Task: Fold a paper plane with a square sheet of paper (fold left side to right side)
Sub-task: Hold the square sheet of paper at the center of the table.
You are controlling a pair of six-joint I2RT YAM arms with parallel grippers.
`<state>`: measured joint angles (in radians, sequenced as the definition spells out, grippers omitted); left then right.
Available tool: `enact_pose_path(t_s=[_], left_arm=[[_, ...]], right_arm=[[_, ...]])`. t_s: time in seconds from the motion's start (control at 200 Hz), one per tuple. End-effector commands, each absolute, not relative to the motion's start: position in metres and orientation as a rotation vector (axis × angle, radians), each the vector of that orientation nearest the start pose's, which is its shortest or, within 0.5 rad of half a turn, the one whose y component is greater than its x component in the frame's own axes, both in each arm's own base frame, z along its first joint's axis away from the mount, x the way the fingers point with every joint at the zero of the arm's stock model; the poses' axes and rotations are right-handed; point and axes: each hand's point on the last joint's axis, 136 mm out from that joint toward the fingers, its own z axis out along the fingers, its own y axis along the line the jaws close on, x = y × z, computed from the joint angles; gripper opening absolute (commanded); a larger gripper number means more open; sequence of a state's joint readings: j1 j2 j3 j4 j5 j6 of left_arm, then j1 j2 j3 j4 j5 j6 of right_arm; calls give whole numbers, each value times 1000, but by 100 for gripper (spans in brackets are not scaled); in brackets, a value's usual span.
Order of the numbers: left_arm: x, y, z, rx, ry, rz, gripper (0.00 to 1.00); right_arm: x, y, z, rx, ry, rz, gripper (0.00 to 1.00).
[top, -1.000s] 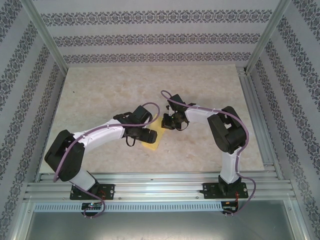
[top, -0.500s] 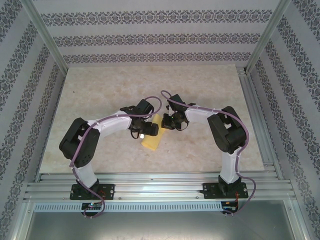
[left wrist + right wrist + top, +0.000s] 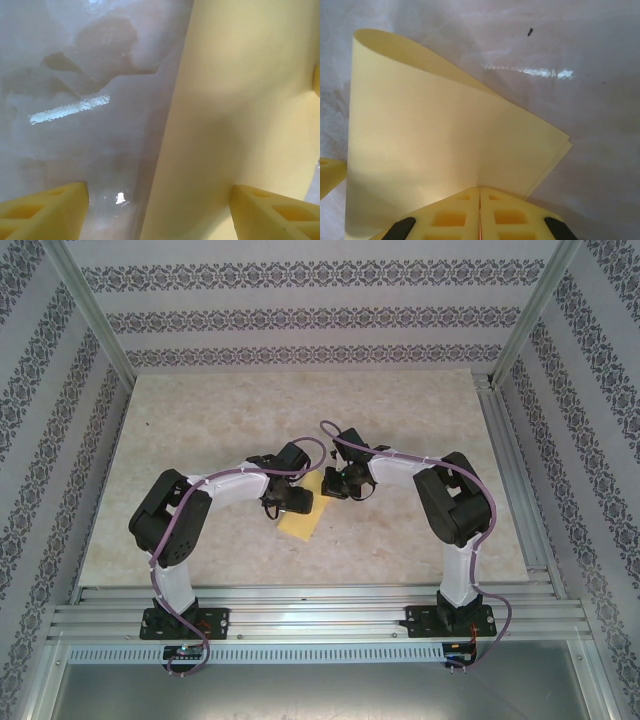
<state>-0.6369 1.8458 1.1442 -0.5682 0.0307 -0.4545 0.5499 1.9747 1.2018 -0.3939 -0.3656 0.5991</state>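
The thin mustard-yellow square sheet of paper [image 3: 300, 524] lies doubled over near the middle of the pale marbled tabletop [image 3: 200, 420], its upper layer bowed up in a loose curl [image 3: 435, 135]. The right gripper [image 3: 480, 192] has its yellow fingers pressed together on the paper's near edge. The left gripper [image 3: 160, 200] is just beside the sheet, fingers spread wide apart, one over the table and one at the paper [image 3: 240, 100].

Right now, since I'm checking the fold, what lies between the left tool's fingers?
In the left wrist view, the square sheet of paper and bare table lie inside the open left tool.
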Motion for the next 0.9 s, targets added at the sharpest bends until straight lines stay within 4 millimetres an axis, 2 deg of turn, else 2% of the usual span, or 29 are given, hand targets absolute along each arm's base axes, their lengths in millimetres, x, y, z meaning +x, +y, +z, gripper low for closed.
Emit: enact_pose_path(t_s=[0.0, 0.14, 0.33, 0.5, 0.585, 0.659, 0.759, 0.899], left_arm=[[306, -225, 7, 243, 2909, -211, 72], [306, -224, 5, 249, 2911, -195, 66], [300, -218, -3, 252, 2931, -174, 65], [287, -210, -16, 258, 2965, -120, 65], [282, -210, -23, 269, 2978, -111, 65], [277, -211, -27, 278, 2987, -107, 65], [273, -213, -31, 284, 2994, -107, 65], [274, -214, -30, 293, 2991, -99, 65]], right_arm=[[321, 268, -17, -56, 3000, 644, 7], [322, 270, -14, -60, 2990, 654, 7], [329, 277, 1, -67, 2943, 707, 9], [345, 281, 41, -65, 2836, 786, 15], [352, 274, 62, -36, 2785, 813, 16], [353, 266, 71, -3, 2764, 819, 16], [346, 270, 70, 24, 2764, 865, 6], [337, 286, 57, 61, 2775, 949, 4]])
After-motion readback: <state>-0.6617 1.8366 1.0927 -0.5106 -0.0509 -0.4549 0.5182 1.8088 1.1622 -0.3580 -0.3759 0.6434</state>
